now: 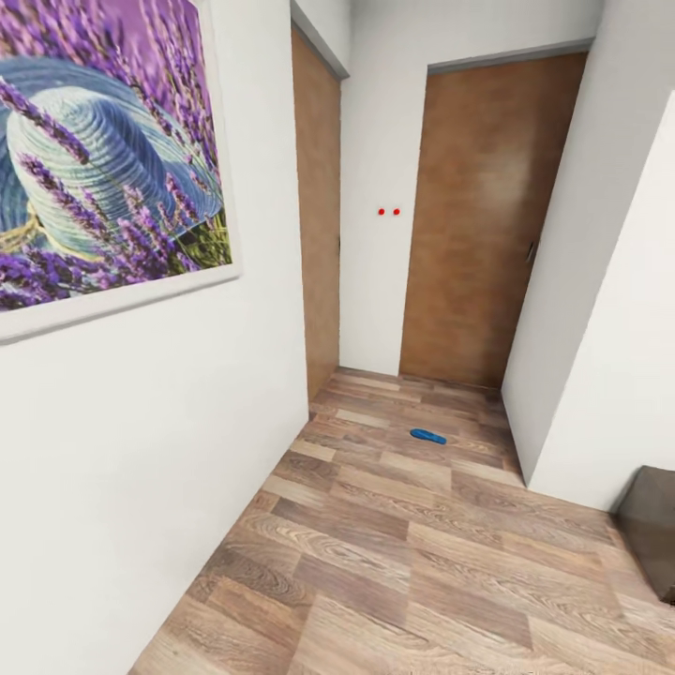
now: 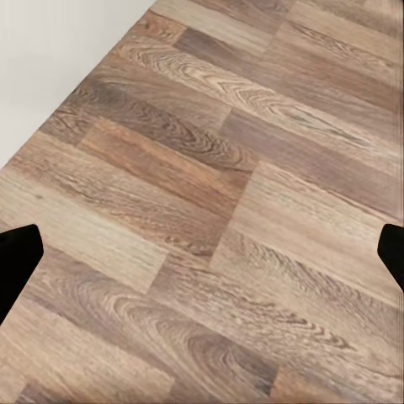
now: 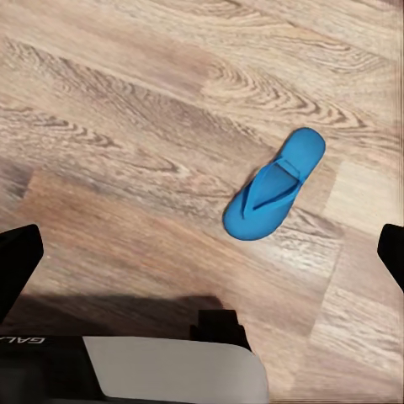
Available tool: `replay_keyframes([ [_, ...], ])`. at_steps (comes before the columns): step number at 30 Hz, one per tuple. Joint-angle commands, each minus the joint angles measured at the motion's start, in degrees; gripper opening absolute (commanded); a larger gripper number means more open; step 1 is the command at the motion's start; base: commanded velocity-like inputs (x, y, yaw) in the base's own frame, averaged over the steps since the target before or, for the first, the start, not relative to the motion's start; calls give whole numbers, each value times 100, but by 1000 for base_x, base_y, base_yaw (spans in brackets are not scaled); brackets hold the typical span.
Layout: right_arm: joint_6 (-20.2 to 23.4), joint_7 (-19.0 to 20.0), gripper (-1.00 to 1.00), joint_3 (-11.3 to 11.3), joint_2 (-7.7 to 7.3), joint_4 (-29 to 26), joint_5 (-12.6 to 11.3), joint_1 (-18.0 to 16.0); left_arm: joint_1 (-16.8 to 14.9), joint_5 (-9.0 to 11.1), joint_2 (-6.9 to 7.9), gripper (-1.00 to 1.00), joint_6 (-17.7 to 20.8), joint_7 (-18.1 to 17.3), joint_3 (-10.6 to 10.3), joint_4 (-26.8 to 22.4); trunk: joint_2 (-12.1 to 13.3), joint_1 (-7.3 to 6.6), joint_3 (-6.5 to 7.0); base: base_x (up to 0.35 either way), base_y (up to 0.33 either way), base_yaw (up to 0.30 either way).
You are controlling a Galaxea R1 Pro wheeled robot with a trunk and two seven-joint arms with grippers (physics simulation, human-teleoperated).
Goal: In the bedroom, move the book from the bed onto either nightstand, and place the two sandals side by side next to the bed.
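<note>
Fingertips (image 3: 18, 261) of the right gripper (image 3: 202, 252) are sitting wide apart, holding nothing, above a smooth blue sandal (image 3: 272, 185) lying flat on grainy wood-plank floor (image 3: 109, 126); left gripper (image 2: 202, 257) likewise spread, empty.

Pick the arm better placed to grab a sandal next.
Right, probably. The right gripper looks open, with a blue sandal on the wood floor ahead. The left gripper faces bare planks. The head view's sandal lies farther off.
</note>
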Motion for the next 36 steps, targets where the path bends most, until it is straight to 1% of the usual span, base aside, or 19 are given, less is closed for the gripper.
replay_keyframes([
  [1, -18, -1, 100, 6, -2, 6, 0, -5, -1, 52, -2, 100, -13, -3, 4, -2, -3, 0, -6, 0, 0, -283],
  [31, -21, -1, 100, 6, -1, 6, 0, -5, -1, 52, -2, 100, -10, -3, 6, -2, -3, 0, -6, 0, 0, -283],
  [36, -21, -13, 100, 2, -1, 6, 7, -5, -1, 52, -2, 100, -8, -3, 6, 2, -3, 0, -6, 0, 0, -181],
])
